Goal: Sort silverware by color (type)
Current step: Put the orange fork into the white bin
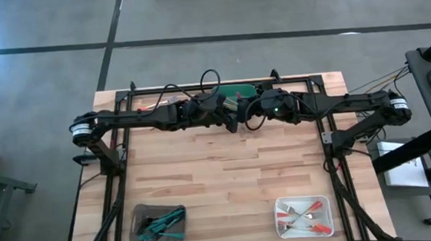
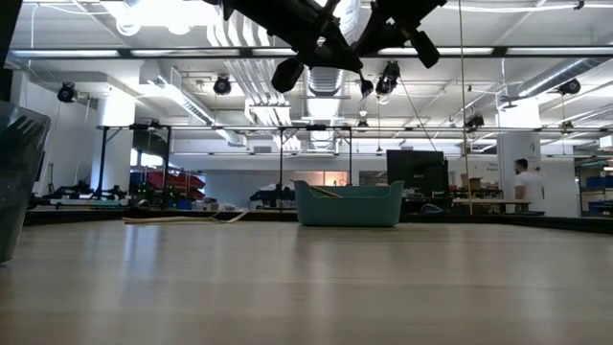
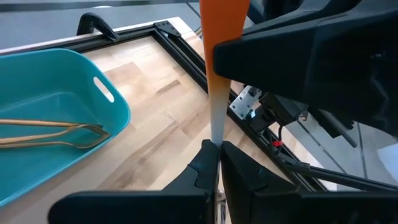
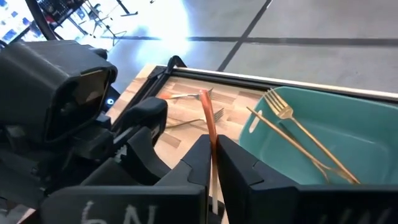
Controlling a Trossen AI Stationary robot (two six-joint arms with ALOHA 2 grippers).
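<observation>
On the near edge of the wooden table [image 1: 227,173], a grey tray [image 1: 140,219] on the left is holding teal-handled silverware [image 1: 162,223], and a white tray [image 1: 324,204] on the right is holding red-handled silverware [image 1: 304,218].

Farther back, above the table's far middle, both arms are meeting nose to nose. The left gripper [image 3: 217,163] is clenching the pale end of an orange-handled utensil [image 3: 219,74], its fingers pressing together on the thin shaft. The right gripper [image 4: 211,163] is facing it from the right side and is also clamping shut on the same utensil, whose orange handle is running between its fingers. So the piece is hanging in the air, gripped at both ends, well above the wood.

Just behind the two grippers, a teal bin [image 2: 349,205] is sitting at the far edge of the table, and gold forks [image 4: 298,134] are lying inside it. To the left of the bin, on the bare wood by the far rim, a few loose utensils [image 4: 189,109] are lying near each other, one with an orange handle.

Beyond the table, a person [image 2: 523,184] is standing in the room at far right.
</observation>
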